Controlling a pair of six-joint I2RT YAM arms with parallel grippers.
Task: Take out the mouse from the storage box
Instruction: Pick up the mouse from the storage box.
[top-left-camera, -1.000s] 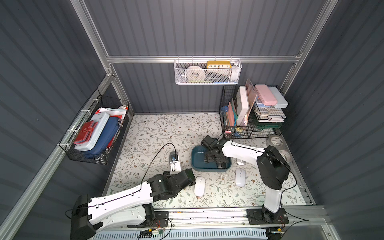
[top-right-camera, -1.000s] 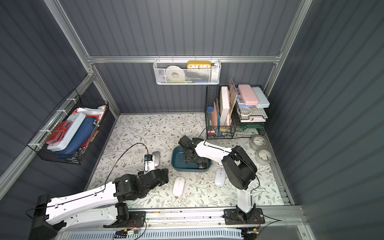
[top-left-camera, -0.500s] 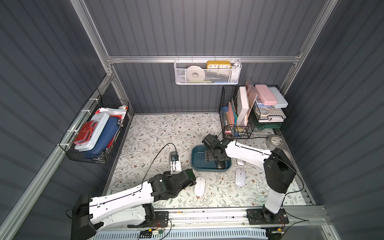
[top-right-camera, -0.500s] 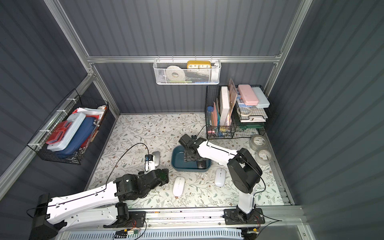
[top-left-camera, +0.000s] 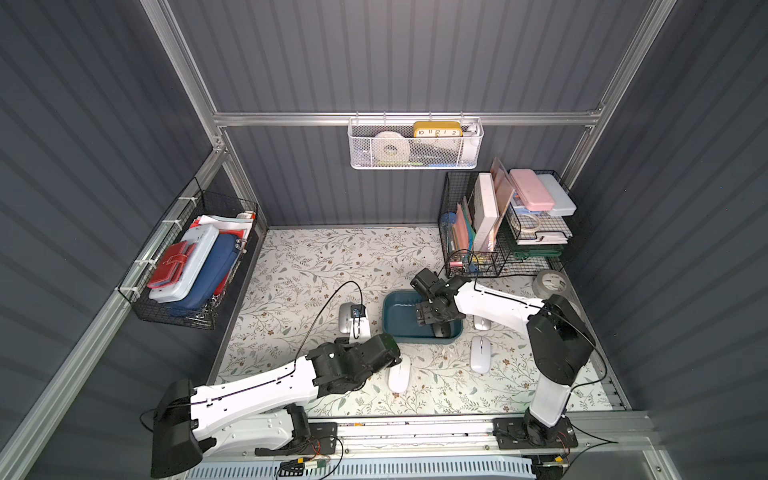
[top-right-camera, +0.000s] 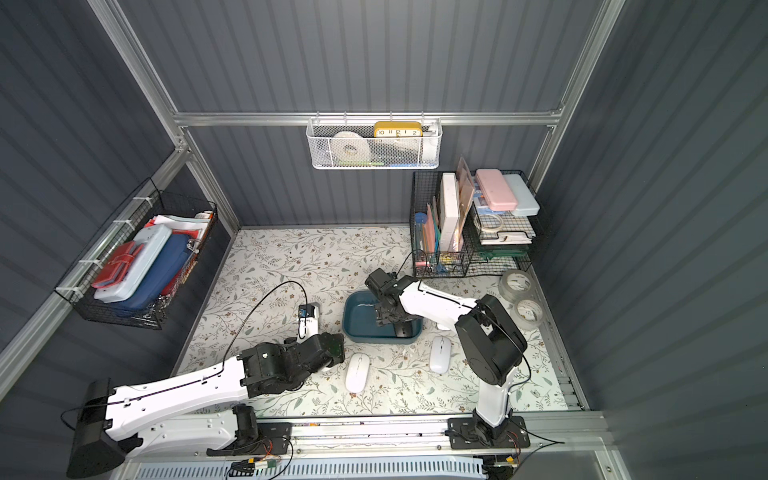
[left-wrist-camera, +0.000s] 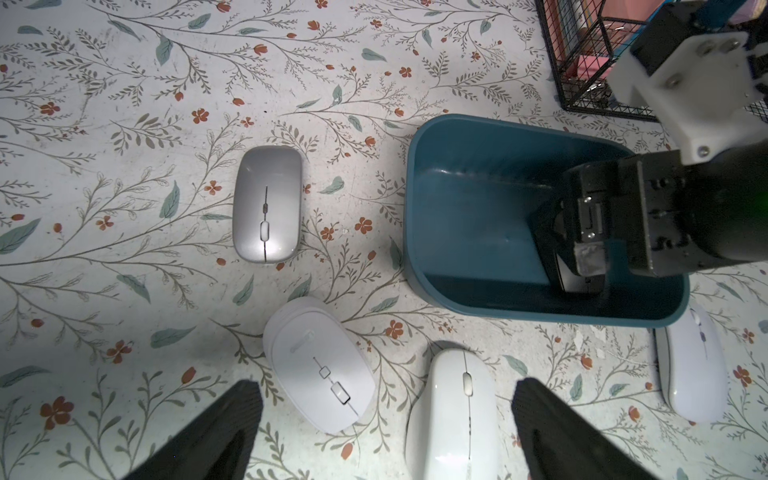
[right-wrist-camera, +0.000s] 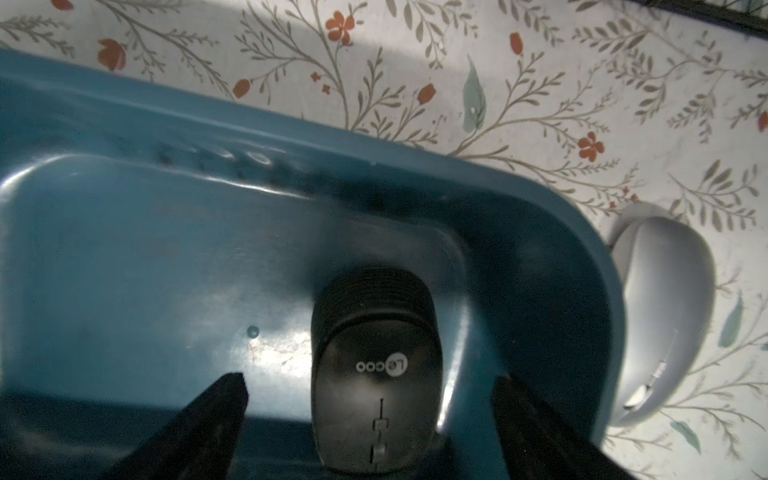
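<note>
Outward toward the right edge of the desk (top-left-camera: 332, 257) is where the right arm's (top-left-camera: 498, 305) elbow has been swinging over the last second, its forearm stretching flatter. Its wrist is keeping over the same end of the storage box (top-left-camera: 399, 318), and the left arm (top-left-camera: 257, 384) is shifting slightly to the right. From where I am standing, the right jaws are hanging spread wide inside the box and gripping nothing. The black mouse (right-wrist-camera: 376, 365) is sitting straight between them. In the right wrist view one finger (right-wrist-camera: 199, 428) is showing along each long side of it, with teal floor showing in both gaps, so nothing is touching yet. The mouse is lying at the end of the box nearer the right arm, its button end close against the wall facing the robot's base. Its long axis is running across the box's short way, in line with the jaws' reach, so I judge that closing will squeeze its narrow width. The left jaws are also standing open and empty, high over the white mice (left-wrist-camera: 318, 365) out on the desk, well apart from the black one; the right arm is plainly the nearer. The mouse is looking matte black and low-backed. It is showing a ribbed band across its palm end, a small white logo and a thin centre seam carrying wheel and button.
</note>
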